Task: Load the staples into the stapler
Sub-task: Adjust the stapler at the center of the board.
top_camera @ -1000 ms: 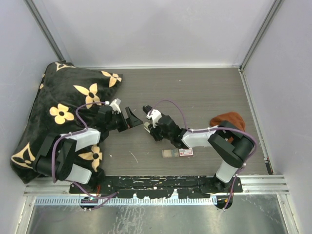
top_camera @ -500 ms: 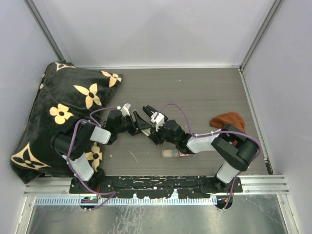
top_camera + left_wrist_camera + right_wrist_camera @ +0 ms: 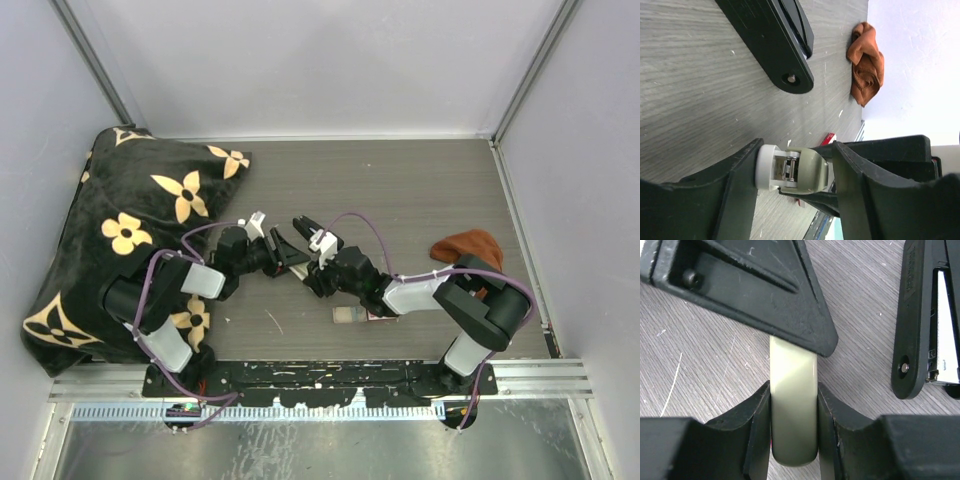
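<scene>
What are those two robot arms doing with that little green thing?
Both arms are at the small cream-green stapler in the middle of the table. The right gripper is squeezing one end. The left gripper has its fingers close on either side of the other end, but it's hard to tell if they are pinching it. The silvery staples and their red-and-white box lie on the table by the right arm, not yet picked up.

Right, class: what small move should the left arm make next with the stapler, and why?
Probably close the left fingers on the white end of the stapler. The right fingers clamp its green body, the left ones straddle that end without a clear squeeze, and the staples lie loose on the table: it likely needs opening first.
</scene>
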Robot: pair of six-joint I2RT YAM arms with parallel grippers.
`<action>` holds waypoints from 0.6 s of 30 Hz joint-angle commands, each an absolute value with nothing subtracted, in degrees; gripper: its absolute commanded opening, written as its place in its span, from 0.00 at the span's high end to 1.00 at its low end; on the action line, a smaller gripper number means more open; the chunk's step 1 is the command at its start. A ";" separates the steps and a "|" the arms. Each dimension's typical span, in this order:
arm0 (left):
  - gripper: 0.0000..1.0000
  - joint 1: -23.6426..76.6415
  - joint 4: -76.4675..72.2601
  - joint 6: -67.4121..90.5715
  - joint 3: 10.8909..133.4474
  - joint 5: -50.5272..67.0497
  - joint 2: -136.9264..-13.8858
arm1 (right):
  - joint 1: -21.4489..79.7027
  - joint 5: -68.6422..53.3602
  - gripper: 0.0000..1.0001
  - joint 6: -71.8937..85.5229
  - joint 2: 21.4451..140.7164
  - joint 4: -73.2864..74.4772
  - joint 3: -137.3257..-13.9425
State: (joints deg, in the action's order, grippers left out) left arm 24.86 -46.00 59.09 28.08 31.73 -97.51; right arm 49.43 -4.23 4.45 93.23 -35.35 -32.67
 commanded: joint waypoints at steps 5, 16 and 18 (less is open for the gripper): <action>0.28 26.51 -46.83 59.64 27.57 36.46 -93.14 | 49.57 -2.65 0.98 4.94 91.62 -38.64 -34.65; 0.49 27.60 -45.65 60.21 26.20 36.55 -91.33 | 47.62 -3.66 0.99 7.85 93.71 -36.67 -36.28; 0.56 27.65 -45.06 60.08 26.08 36.47 -90.57 | 47.07 -4.54 0.99 8.52 93.91 -36.65 -36.29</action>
